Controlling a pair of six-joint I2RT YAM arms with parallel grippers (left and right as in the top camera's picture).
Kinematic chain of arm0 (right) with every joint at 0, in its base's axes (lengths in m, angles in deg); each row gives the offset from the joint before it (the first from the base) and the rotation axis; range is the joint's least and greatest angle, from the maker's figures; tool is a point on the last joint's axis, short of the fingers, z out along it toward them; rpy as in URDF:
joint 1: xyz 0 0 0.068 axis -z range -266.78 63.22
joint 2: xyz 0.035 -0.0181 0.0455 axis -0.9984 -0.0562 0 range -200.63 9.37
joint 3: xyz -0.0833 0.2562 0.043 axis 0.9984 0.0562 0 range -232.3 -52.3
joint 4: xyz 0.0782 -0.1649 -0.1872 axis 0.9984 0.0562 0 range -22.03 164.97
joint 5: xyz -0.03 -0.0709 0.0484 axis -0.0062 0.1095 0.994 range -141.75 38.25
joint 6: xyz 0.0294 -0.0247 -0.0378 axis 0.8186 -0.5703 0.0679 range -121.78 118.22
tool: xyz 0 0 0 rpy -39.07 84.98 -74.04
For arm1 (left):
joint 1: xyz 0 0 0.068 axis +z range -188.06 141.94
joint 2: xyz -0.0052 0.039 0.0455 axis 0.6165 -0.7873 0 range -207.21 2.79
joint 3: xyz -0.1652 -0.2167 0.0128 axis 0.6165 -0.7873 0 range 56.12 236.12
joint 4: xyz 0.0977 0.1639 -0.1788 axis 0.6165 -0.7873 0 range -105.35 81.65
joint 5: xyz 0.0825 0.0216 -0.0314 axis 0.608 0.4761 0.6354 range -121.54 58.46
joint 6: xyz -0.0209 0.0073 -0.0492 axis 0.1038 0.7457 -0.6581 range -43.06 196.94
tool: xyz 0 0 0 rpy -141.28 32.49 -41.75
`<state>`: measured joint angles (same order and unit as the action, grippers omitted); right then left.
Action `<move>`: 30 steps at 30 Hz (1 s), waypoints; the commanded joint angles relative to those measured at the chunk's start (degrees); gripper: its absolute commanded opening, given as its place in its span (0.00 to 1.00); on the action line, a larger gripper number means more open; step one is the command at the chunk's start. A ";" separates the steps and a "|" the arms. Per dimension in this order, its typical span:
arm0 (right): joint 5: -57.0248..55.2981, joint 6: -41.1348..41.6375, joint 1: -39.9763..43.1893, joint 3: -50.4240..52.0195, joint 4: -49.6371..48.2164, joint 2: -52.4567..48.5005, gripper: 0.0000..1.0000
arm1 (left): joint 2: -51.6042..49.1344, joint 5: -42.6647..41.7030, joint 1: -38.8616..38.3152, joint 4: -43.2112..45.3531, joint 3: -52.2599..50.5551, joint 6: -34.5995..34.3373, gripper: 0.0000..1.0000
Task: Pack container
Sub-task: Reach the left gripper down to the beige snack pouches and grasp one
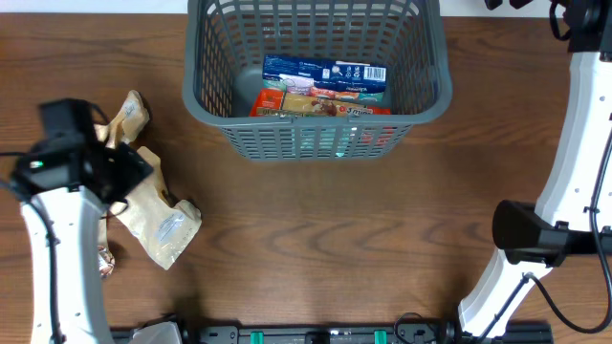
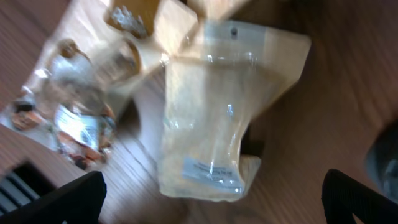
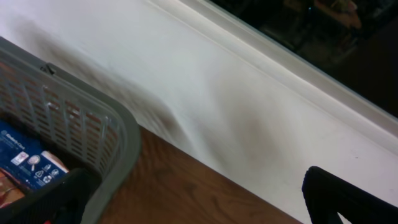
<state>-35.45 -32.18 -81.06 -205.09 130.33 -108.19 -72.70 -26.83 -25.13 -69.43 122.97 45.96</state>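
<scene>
Currently the basket (image 1: 316, 139) sits at the far middle of the table (image 1: 335, 239), with a blue packet (image 1: 325, 72) and an orange packet (image 1: 320, 103) lying on its bottom. The left gripper (image 2: 214, 190) hovers over a tan pouch (image 2: 211, 124) at table left, jaws wide apart, empty. A clear bag (image 2: 78, 118) lies beside the pouch, blurred. The right gripper (image 3: 196, 199) is beside a basket corner near the white wall (image 3: 236, 106), jaws apart, holding nothing.
</scene>
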 commanded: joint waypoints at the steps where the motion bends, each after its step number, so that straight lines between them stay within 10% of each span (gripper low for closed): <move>1: 0.66 -0.55 -0.07 -0.31 0.00 -0.44 0.99 | -0.02 1.31 -2.80 2.54 -3.98 -7.54 0.99; 13: 0.68 -0.52 -0.07 -0.31 1.05 -0.46 0.99 | -0.11 6.51 -8.17 14.84 -17.57 -23.82 0.99; 30: 0.66 -0.52 -0.09 -0.31 2.84 -0.46 0.99 | -6.40 4.33 -8.11 22.43 -23.23 -8.44 0.99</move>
<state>-35.43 -32.33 -81.06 -205.09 132.94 -108.45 -77.33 -22.37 -33.05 -47.14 100.02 33.69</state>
